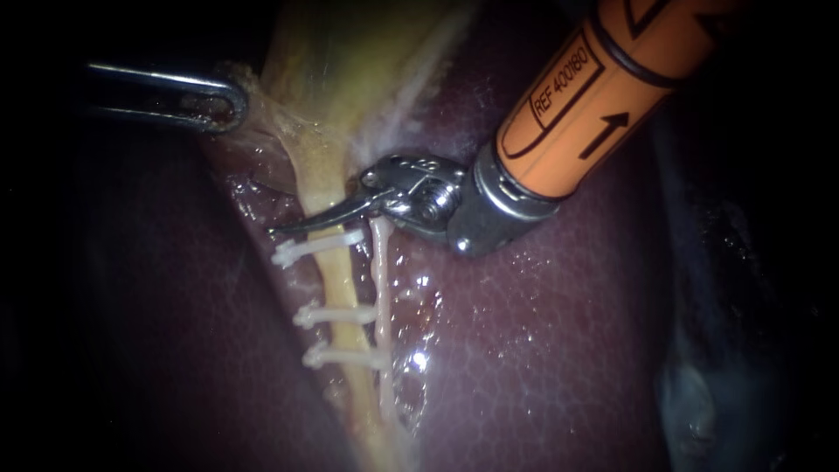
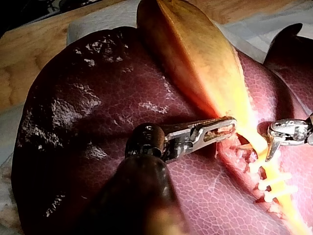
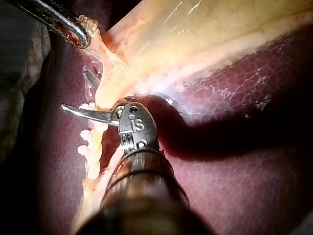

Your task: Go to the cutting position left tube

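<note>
Left instrument: jaws pinching gallbladder edge. Right instrument: blades spread, astride left tube, just above top clip. Liver beneath.

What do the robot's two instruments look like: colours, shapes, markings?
The left instrument is shiny metal with slender, slotted, round-ended jaws on a dark shaft. The right instrument has an orange shaft with black markings and an arrow, a silver collar, a steel wrist joint and thin, curved, pointed blades.
</note>
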Tool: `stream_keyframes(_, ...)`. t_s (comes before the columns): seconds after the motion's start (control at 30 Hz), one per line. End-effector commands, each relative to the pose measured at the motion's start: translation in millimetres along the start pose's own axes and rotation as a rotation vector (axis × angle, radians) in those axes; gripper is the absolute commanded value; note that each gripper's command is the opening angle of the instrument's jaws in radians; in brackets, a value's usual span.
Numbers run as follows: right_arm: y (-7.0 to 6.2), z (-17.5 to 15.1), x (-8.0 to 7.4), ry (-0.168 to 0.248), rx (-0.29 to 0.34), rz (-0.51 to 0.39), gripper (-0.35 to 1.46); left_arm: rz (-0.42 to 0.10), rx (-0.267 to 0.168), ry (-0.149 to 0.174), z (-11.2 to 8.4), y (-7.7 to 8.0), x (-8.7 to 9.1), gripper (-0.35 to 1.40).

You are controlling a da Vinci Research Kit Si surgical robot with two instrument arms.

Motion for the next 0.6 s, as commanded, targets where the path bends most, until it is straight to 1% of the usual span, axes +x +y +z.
stream_keyframes(0.03, -0.1, 0.0, -0.1, 0.002, 0.003, -0.001, 1.37, 0.0, 0.0, 0.0, 0.0, 0.0, 0.0, -0.35)
stream_keyframes(0.07, -0.1, -0.1, -0.2, -0.006, 0.005, -0.001, 1.37, 0.0, 0.0, 0.0, 0.0, 0.0, 0.0, -0.35)
stream_keyframes(0.13, -0.4, -0.4, -0.7, -0.046, 0.0, 0.002, 1.37, 0.0, 0.0, 0.0, 0.0, 0.0, 0.0, -0.35)
stream_keyframes(0.17, -0.5, -0.5, -0.9, -0.075, -0.008, 0.001, 1.37, 0.0, 0.0, 0.0, 0.0, 0.0, 0.0, -0.35)
stream_keyframes(0.2, -0.7, -0.5, -1.3, -0.114, -0.019, -0.001, 1.37, 0.0, 0.0, 0.0, 0.0, 0.0, 0.0, -0.35)
stream_keyframes(0.23, -0.7, -0.6, -1.6, -0.138, -0.026, -0.004, 1.37, 0.0, 0.0, 0.0, 0.0, 0.0, 0.0, -0.35)
stream_keyframes(0.33, -0.7, -0.5, -3.1, -0.172, -0.023, 0.012, 1.37, 0.0, 0.0, 0.0, 0.0, 0.0, 0.0, -0.35)
stream_keyframes(0.5, -0.9, 0.6, -6.2, -0.203, 0.018, 0.059, 1.39, 0.0, 0.0, 0.0, 0.0, 0.0, 0.1, -0.35)
stream_keyframes(0.6, -1.2, 1.2, -7.6, -0.219, 0.039, 0.077, 1.39, 0.0, 0.0, 0.0, 0.0, 0.0, 0.1, -0.35)
